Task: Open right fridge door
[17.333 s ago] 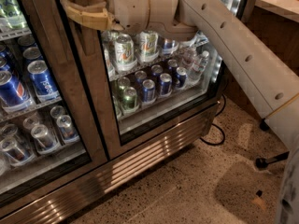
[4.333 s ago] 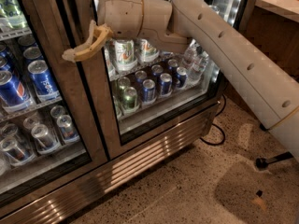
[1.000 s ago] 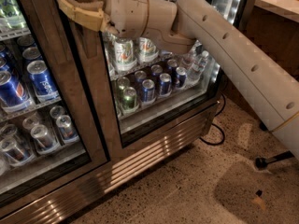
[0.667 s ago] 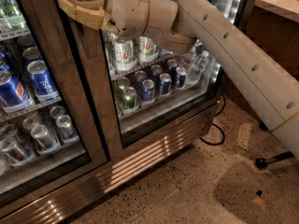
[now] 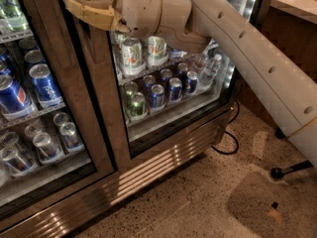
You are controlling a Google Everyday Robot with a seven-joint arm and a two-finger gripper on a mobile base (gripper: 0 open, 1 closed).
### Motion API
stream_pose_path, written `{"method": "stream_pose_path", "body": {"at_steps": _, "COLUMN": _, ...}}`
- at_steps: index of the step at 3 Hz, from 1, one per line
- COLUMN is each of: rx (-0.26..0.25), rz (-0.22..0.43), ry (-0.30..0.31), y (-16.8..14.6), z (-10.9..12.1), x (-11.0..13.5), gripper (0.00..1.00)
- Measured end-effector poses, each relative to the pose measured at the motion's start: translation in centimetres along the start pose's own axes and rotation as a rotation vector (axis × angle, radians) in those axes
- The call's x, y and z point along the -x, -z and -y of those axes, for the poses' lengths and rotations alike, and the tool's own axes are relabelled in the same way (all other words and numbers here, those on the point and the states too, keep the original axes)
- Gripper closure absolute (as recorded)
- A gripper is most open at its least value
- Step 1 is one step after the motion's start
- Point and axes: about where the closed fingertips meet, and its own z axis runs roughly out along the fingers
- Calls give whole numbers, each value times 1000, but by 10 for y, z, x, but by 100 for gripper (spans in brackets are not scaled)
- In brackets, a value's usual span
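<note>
The right fridge door (image 5: 105, 113) is a glass pane in a brown frame. A bright white strip (image 5: 241, 1) runs down its right side. It looks flush with the fridge front. My gripper (image 5: 83, 5) is at the top left of the view, at the door's left vertical frame bar, near the seam with the left door. My pale arm (image 5: 247, 48) reaches in from the right, across the glass. Green, blue and silver cans (image 5: 157, 95) stand on shelves behind the pane.
The left glass door (image 5: 34, 133) shows blue Pepsi cans (image 5: 44, 86) and silver cans. A steel kick grille (image 5: 148, 170) runs along the bottom. A black cable (image 5: 229, 142) lies on the speckled floor. A wooden counter (image 5: 292, 14) stands at the right. A black base leg (image 5: 292, 170) is at the lower right.
Since 4.3 s ago the gripper has ended up about where it was, at the door's left frame bar. Over the last second it has stayed in place. The door has not visibly moved.
</note>
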Motion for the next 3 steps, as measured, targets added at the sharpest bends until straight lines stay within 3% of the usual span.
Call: {"method": "stream_pose_path", "body": {"at_steps": 3, "rx": -3, "rz": 5, "ry": -7, "y": 2, "z": -1, "x": 6, "gripper": 100}}
